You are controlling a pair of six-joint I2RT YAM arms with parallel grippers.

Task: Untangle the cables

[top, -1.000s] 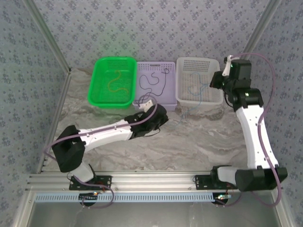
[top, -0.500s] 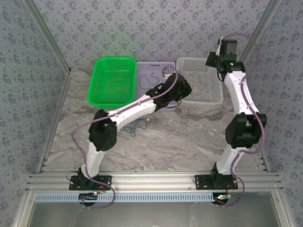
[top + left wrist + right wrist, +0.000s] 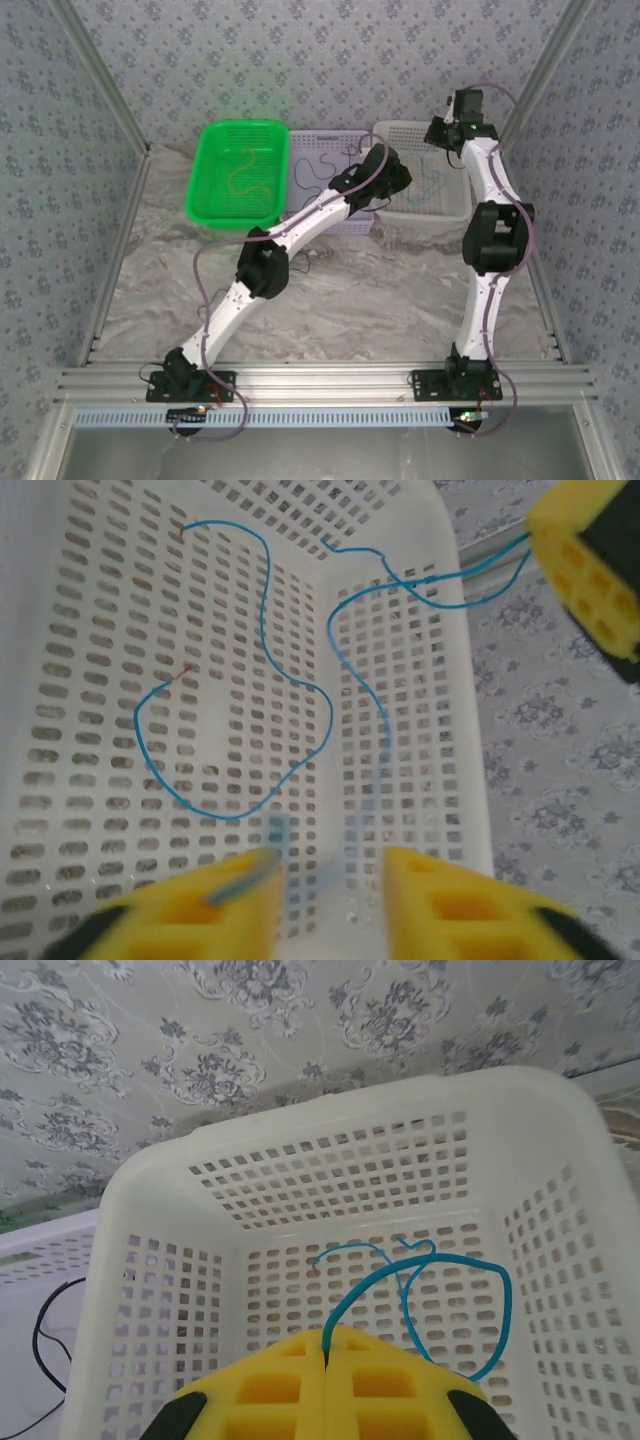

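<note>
Above the table, three baskets stand in a far row: an olive cable (image 3: 245, 172) curls in the green basket (image 3: 200, 200), a black cable (image 3: 315, 172) in the purple basket (image 3: 320, 138), and a blue cable (image 3: 428, 188) in the white basket (image 3: 430, 210). From the left wrist, the blue cable wanders in loose loops over the white floor, and one strand climbs out past the far right corner. The left gripper (image 3: 330, 900) hangs slightly open with blurred blue strands between its fingers; whether they touch is unclear. From the right wrist, the right gripper (image 3: 326, 1365) is pressed together, pinching the blue cable, which arcs above the white basket's floor; the black cable lies to the left.
</note>
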